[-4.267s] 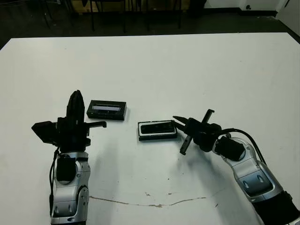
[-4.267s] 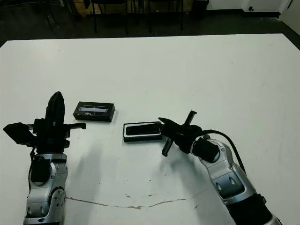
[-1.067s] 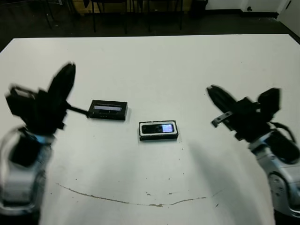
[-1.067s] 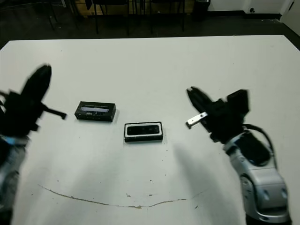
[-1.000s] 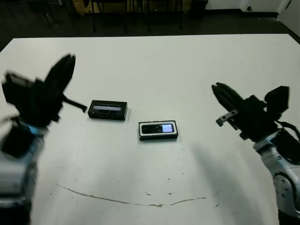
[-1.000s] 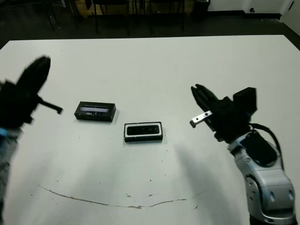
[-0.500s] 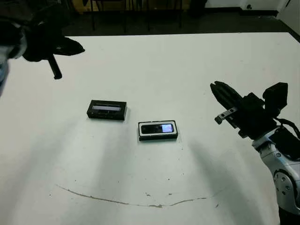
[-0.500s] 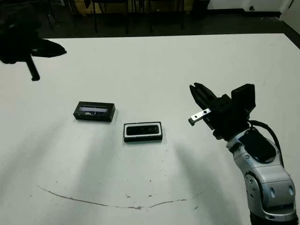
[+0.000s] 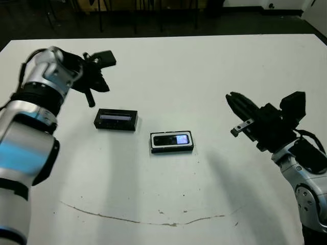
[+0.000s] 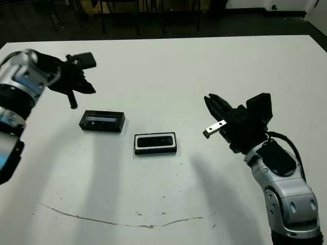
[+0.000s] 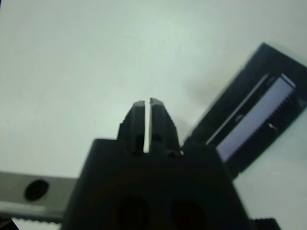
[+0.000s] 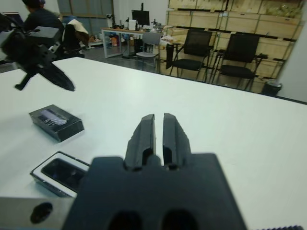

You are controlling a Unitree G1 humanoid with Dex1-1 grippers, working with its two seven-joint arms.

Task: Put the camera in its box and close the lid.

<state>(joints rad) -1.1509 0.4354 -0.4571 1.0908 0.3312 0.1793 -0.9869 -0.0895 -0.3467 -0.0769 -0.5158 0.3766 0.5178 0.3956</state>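
White tabletop [image 9: 214,71], carrying two small black items near its middle. Item one: the box [image 9: 172,142], a shallow black tray with a white inner rim, lying flat; the camera [image 9: 172,139] sits inside it, a small bluish-white reflection towards the right end. Item two: the lid [image 9: 116,120], a flat black cover with a pale glossy stripe along its top, lying flat on the tabletop to the left of the box and slightly farther away, apart from it and not touching. Left end effector [image 9: 91,84]: raised at the far left, just beyond the lid's left end, empty; in the left wrist view its two fingers [image 11: 139,120] stand together with only a thin slit of light between them, and the lid's striped top shows just beside them. Right end effector [image 10: 217,115]: held above the tabletop well to the right of the box, empty, touching nothing; in the right wrist view its two fingers [image 12: 145,136] are drawn close, a narrow gap between them. A faint brownish line [image 9: 138,219] marks the near part of the tabletop. Beyond the far edge: black chairs [image 12: 199,52], stacked wooden crates, and a person seated at far left in the right wrist view.
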